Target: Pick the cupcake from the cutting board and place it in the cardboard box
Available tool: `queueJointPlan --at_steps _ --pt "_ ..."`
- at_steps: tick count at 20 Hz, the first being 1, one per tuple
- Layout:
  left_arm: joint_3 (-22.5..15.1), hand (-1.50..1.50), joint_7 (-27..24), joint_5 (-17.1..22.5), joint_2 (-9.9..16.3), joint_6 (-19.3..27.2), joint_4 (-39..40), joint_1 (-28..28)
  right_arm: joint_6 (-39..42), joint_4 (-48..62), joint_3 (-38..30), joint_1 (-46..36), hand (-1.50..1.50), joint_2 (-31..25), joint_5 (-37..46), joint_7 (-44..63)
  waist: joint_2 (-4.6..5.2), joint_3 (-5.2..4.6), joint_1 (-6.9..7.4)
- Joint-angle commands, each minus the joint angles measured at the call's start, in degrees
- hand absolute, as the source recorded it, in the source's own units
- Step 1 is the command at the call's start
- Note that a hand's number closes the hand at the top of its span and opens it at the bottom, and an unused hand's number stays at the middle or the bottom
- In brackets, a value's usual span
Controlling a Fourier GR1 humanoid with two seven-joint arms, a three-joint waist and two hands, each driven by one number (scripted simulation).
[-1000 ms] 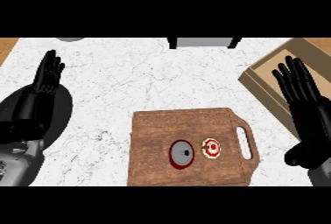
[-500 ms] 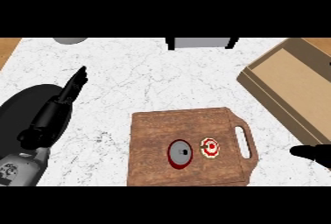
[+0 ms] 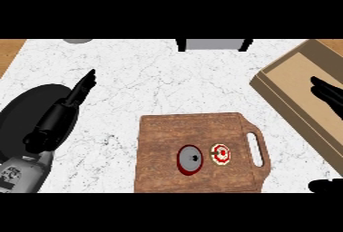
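Sitting on the board [image 3: 167, 136], the cupcake [image 3: 220, 154] is resting near the handle slot, with a red can with a grey top standing just beside it on the side away from the handle. Nothing is touching the cupcake. The board is lying on the marbled bench [image 3: 147, 77], and the box [image 3: 295, 90] is standing open beyond the board's handle side, apart from it. The right hand [image 3: 328, 93] is showing over the box, dark fingers pointing inward; whether they are spread or pressed together I cannot tell. The left hand [image 3: 81, 88] is lying well apart from the board on its left side, fingers straight and pressed together, pointing away, holding nothing. A grey object [image 3: 213, 44] is sitting at the bench's far edge.
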Motion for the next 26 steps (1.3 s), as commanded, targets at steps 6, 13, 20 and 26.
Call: queueJointPlan --at_steps 6,13,20,26 --pt "0.64 0.0 0.62 0.16 -0.9 -2.17 0.03 -1.49 15.44 -11.41 11.21 -9.93 -1.5 -7.32 3.27 23.52 0.26 -0.12 1.85" --pt "1.82 0.0 -0.77 -0.74 -0.32 -4.07 1.21 -1.68 23.19 -12.85 24.77 -20.3 -1.5 0.43 7.03 44.27 0.38 -0.14 2.5" --pt "3.05 0.0 -1.76 -2.14 -2.62 -4.17 4.11 -2.31 27.62 -11.67 34.75 -28.82 -1.5 15.79 7.25 63.49 0.05 -0.06 1.37" --pt "4.08 0.0 -0.17 -2.8 -3.24 -4.4 1.94 -2.22 27.65 -3.83 38.84 -30.12 -1.5 21.96 12.55 63.62 0.01 0.03 0.87"
